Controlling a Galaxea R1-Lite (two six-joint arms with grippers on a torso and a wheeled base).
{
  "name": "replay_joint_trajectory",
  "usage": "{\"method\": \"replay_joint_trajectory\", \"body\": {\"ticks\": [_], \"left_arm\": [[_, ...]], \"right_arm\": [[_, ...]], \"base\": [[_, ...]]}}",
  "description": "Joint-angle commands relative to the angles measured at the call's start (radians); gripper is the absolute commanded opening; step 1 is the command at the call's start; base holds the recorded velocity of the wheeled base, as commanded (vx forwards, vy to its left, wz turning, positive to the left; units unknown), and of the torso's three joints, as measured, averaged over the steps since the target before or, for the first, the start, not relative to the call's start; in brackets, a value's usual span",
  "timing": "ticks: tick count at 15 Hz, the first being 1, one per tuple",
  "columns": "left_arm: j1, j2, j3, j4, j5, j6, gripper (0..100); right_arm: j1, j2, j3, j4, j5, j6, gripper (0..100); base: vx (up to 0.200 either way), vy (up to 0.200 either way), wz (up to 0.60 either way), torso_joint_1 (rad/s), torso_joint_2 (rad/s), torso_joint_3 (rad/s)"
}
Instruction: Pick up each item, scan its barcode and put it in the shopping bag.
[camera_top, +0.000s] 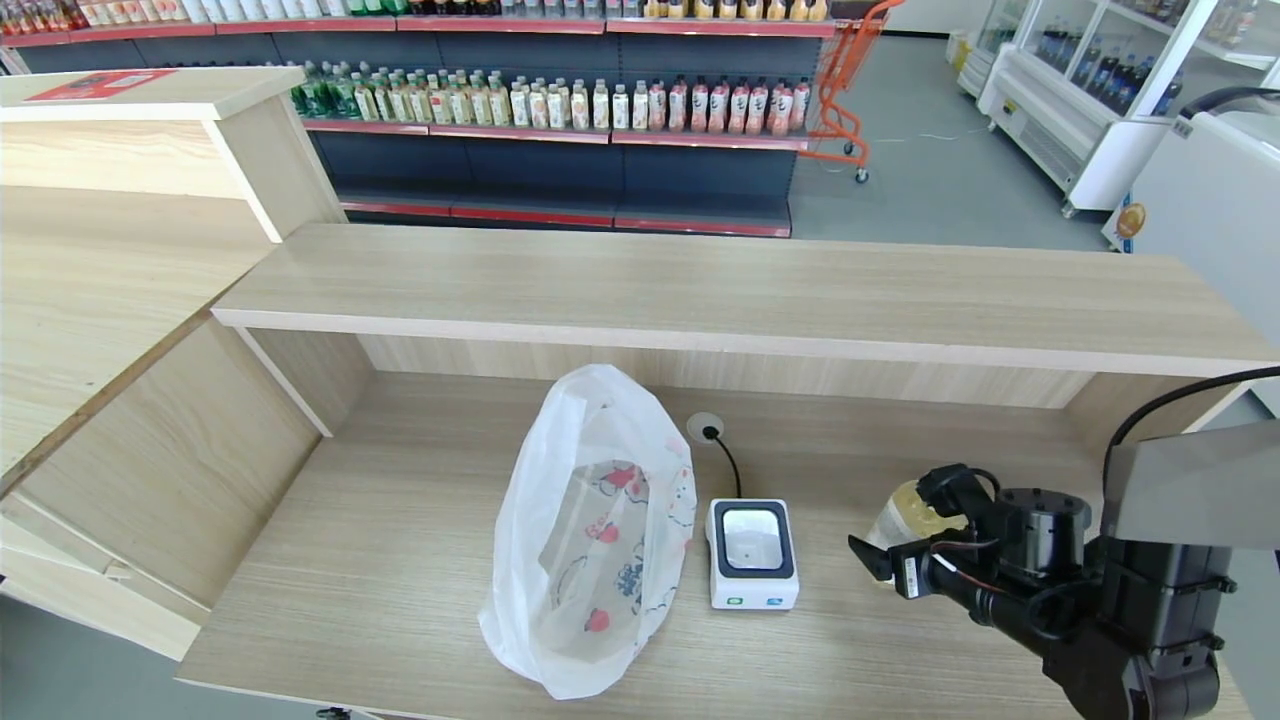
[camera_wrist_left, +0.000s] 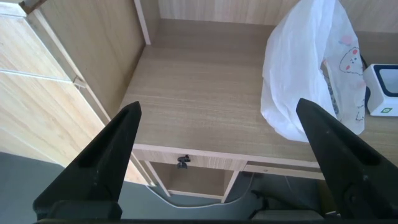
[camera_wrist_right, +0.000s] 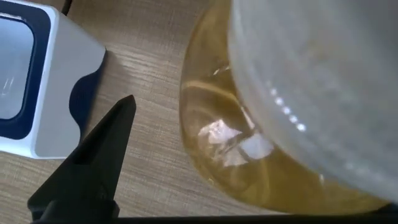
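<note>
A yellowish tub (camera_top: 908, 503) with a clear lid stands on the counter to the right of the scanner (camera_top: 752, 552). My right gripper (camera_top: 897, 522) is open around it, one finger on each side. In the right wrist view the tub (camera_wrist_right: 261, 143) looms close, and the finger (camera_wrist_right: 87, 168) on the scanner's side is still a little apart from it; the other finger is hidden. The white shopping bag (camera_top: 590, 530) stands open left of the scanner, with nothing inside. My left gripper (camera_wrist_left: 217, 107) hangs open and empty off the counter's front left corner.
A black cable (camera_top: 725, 455) runs from the scanner to a round port in the counter. A raised shelf (camera_top: 740, 290) spans the back, and a wooden side wall (camera_top: 160, 470) closes off the left. Bare counter (camera_top: 380, 560) lies left of the bag.
</note>
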Motion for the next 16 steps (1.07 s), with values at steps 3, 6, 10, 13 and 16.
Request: {"method": "replay_joint_trajectory", "body": {"ticks": [3, 6, 10, 13, 16], "left_arm": [[0.000, 0.000, 0.000, 0.000, 0.000, -0.001, 100], [0.000, 0.000, 0.000, 0.000, 0.000, -0.001, 100], [0.000, 0.001, 0.000, 0.000, 0.000, -0.001, 100], [0.000, 0.001, 0.000, 0.000, 0.000, -0.001, 100], [0.000, 0.000, 0.000, 0.000, 0.000, -0.001, 100]], "right_arm": [[0.002, 0.030, -0.010, -0.045, 0.020, -0.078, 100], [0.002, 0.047, -0.033, -0.053, 0.022, -0.089, 100], [0.000, 0.052, -0.082, -0.053, 0.065, -0.097, 0], [0.003, 0.056, -0.108, -0.050, 0.072, -0.135, 0], [0.012, 0.068, -0.117, -0.048, 0.071, -0.164, 0]], "base": [[0.000, 0.000, 0.00, 0.000, 0.00, 0.000], [0.000, 0.000, 0.00, 0.000, 0.00, 0.000], [0.000, 0.000, 0.00, 0.000, 0.00, 0.000], [0.000, 0.000, 0.00, 0.000, 0.00, 0.000], [0.000, 0.000, 0.00, 0.000, 0.00, 0.000]]}}
